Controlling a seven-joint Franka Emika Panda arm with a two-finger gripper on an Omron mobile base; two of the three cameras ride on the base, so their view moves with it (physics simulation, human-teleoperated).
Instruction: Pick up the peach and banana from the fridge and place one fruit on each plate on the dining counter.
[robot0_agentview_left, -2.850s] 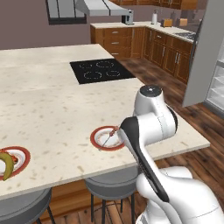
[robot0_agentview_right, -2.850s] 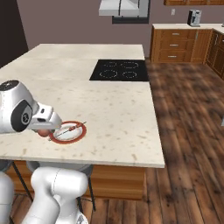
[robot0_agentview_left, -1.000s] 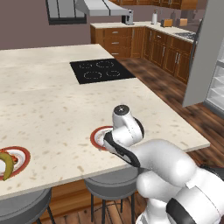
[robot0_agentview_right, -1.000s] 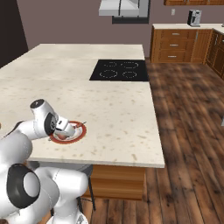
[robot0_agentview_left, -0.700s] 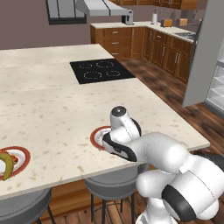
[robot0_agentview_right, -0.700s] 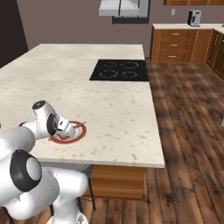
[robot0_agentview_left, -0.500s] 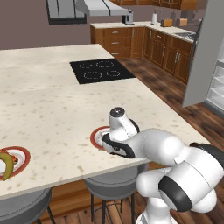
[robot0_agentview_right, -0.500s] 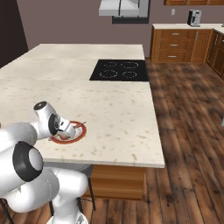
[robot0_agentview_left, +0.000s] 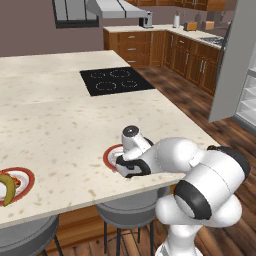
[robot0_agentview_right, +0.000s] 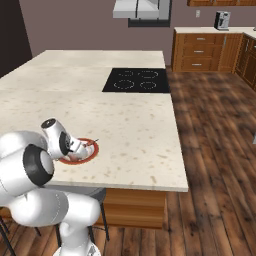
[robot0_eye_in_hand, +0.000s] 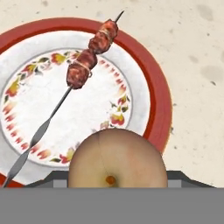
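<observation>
The peach (robot0_eye_in_hand: 117, 159), pale orange and round, sits between the fingers of my gripper (robot0_eye_in_hand: 117, 179), which is shut on it. It hangs just over the near rim of a white plate (robot0_eye_in_hand: 157, 92) with a red rim, and a meat skewer (robot0_eye_in_hand: 83, 65) lies across that plate. In the base views my gripper (robot0_agentview_left: 127, 167) (robot0_agentview_right: 75, 147) is low over this plate (robot0_agentview_left: 111, 155) (robot0_agentview_right: 86, 156) near the front edge of the dining counter (robot0_agentview_left: 60, 125). The banana (robot0_agentview_left: 7, 187) lies on a second red-rimmed plate (robot0_agentview_left: 25, 177) at the far left. The fridge (robot0_agentview_left: 235, 65) stands at the right.
A black cooktop (robot0_agentview_left: 115, 80) (robot0_agentview_right: 137, 80) is set into the counter beyond the plates. Grey stools (robot0_agentview_left: 125, 212) stand under the counter's front edge. Wooden cabinets (robot0_agentview_right: 200, 50) line the far wall across a wood floor.
The hand turned and shifted a little, staying just over the plate. Over the last second it has barely shifted, with the peach still in the grip.
</observation>
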